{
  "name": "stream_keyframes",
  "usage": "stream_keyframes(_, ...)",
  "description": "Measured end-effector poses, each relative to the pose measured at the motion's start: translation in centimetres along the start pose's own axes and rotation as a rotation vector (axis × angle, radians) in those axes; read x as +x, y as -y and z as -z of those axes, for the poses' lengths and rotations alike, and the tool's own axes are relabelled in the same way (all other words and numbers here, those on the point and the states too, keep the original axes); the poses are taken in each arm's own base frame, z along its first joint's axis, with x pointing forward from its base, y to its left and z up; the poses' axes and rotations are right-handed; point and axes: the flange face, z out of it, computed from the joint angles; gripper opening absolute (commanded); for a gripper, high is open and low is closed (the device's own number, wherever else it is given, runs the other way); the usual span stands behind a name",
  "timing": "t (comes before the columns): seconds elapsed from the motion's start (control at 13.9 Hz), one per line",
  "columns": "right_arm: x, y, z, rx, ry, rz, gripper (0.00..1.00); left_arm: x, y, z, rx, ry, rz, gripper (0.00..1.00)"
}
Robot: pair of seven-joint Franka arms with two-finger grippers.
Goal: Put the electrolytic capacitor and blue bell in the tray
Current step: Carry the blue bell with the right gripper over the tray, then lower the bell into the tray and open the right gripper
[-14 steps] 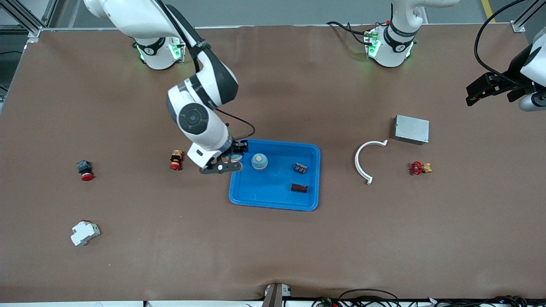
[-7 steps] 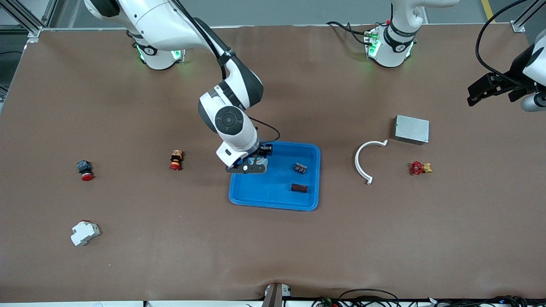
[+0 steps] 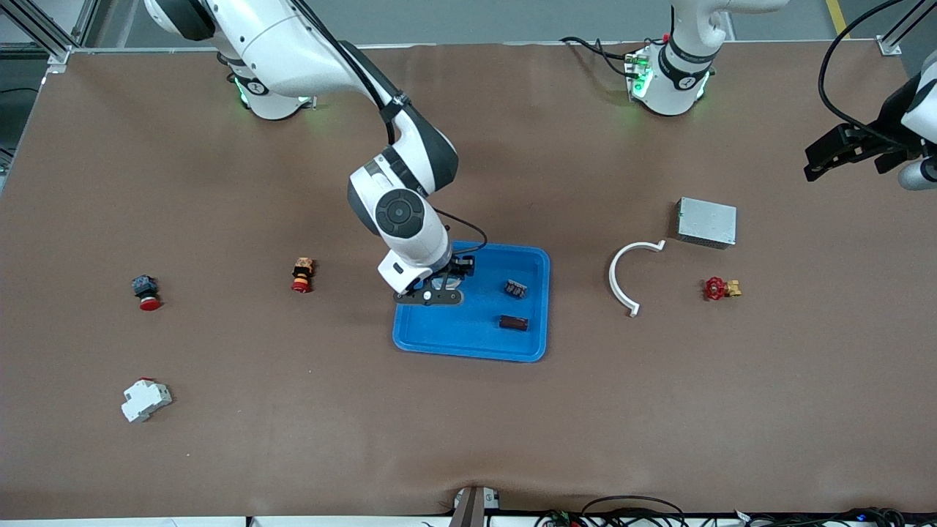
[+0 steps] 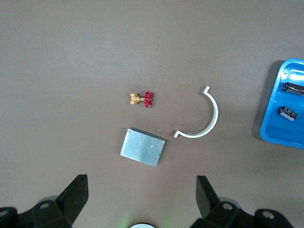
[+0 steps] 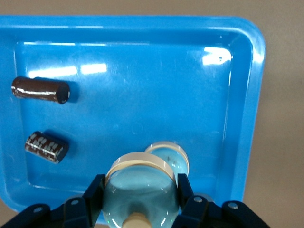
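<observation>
Brown table [image 3: 512,439], running past the front view's edges. Blue tray [image 3: 468,344] near the middle; in the right wrist view one corner cut off by the frame. Right arm reaching from its base out over the tray, hiding much of the tray end toward the right arm. Right gripper [image 3: 437,287] low over that end, clamped on the blue bell [image 5: 141,194]: bell pinched at its sides between the dark fingers [image 5: 95,197], pale rim uppermost, lower part cut off by the frame and almost wholly hidden under the wrist in the front view. Second, similar blue bell in the tray, behind the held one. Left arm waiting at its end of the table, mostly out of frame. Left gripper [image 4: 142,194] spread wide and holding nothing, above bare table near the silver box [image 3: 706,222]. White curved piece [image 3: 628,274] between box and tray. Red valve [image 3: 721,288] beside it. Two dark capacitors in the tray, apart from the bells: a smooth brown one [image 5: 41,90] and a printed one [image 5: 46,147]; markings too small to read.
</observation>
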Motion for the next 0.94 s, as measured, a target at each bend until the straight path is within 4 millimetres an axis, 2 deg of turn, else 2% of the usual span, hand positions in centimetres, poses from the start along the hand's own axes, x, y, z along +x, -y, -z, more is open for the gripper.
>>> stream_keyframes(0.22,1.5,-0.6,-1.2,-0.002,-0.014,-0.010,0.13,0.0,0.0,0.0,0.000,0.001,0.000,1.00)
stream_keyframes(0.43,3.2,-2.3,-2.4,-0.005,-0.023,0.016,0.13,0.0,0.0,0.0,0.000,0.002,0.000,1.00)
stream_keyframes(0.72,5.5,-5.0,-2.4,-0.005,-0.028,0.055,0.13,-0.1,0.0,-0.1,0.000,0.007,0.000,1.00)
stream_keyframes(0.94,5.9,-5.1,-3.5,0.008,-0.051,0.062,0.13,-0.1,0.0,-0.1,0.000,0.007,0.000,1.00)
